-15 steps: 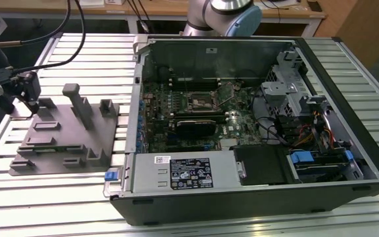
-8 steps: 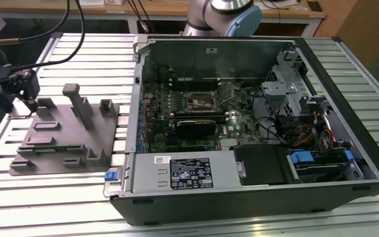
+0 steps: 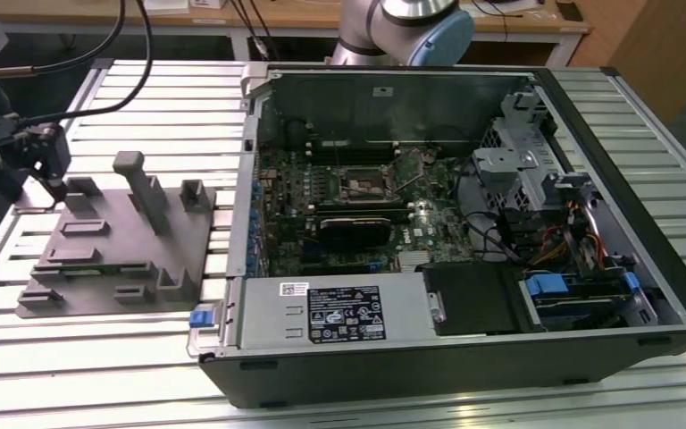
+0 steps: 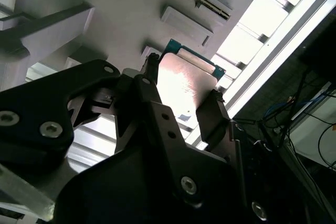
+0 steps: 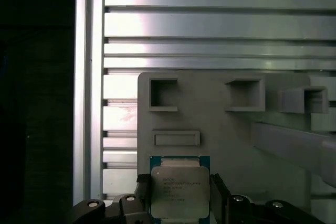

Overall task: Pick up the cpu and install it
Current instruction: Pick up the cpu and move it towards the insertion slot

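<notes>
The end effector [image 3: 51, 183] of a Universal Robots arm [image 3: 409, 27] hangs over a corner of the grey tray [image 3: 93, 259], on the side of the tray turned away from the open computer case [image 3: 439, 366], as seen in the exterior view. Its two black fingers [image 5: 143, 195] are set wide apart and pressed against opposite edges of the cpu [image 5: 180, 192]. The chip's pale silver face and green border show between them in both wrist views. The cpu sits over the tray's flat floor, just inside the tray's edge and beside a shallow rectangular recess [image 5: 176, 139]; it is held clear of the tray. Two square pockets [image 5: 164, 94] line the tray's rim beyond the recess, and upright blocks [image 3: 143, 188] rise nearer the tray's middle, apart from the fingers. Past the tray's edge the slatted metal surface [image 3: 104, 375] stretches open. On the tray's other side the case lies with its side panel off, and its motherboard socket [image 3: 361, 183] is well apart from the tray.
</notes>
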`<move>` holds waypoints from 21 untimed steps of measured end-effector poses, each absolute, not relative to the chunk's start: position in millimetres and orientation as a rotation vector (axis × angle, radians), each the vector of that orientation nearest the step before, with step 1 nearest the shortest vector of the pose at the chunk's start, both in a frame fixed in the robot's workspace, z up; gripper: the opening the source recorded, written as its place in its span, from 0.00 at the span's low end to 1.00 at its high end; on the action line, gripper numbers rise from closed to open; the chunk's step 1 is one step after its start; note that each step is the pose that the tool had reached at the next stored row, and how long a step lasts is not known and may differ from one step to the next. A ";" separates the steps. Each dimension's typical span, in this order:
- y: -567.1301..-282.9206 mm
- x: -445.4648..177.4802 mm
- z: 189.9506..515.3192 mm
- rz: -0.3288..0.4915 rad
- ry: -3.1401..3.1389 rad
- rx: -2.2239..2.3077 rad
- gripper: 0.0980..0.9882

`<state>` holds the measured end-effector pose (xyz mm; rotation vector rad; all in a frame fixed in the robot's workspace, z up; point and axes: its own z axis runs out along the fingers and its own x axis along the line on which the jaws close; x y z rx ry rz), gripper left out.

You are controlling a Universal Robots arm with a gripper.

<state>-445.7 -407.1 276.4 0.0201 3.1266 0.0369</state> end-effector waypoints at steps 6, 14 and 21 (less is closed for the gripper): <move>-407.0 -445.7 279.2 0.037 3.127 0.020 0.50; -405.9 -445.7 288.9 0.037 3.126 0.020 0.50; -404.9 -445.7 297.0 0.037 3.126 0.020 0.50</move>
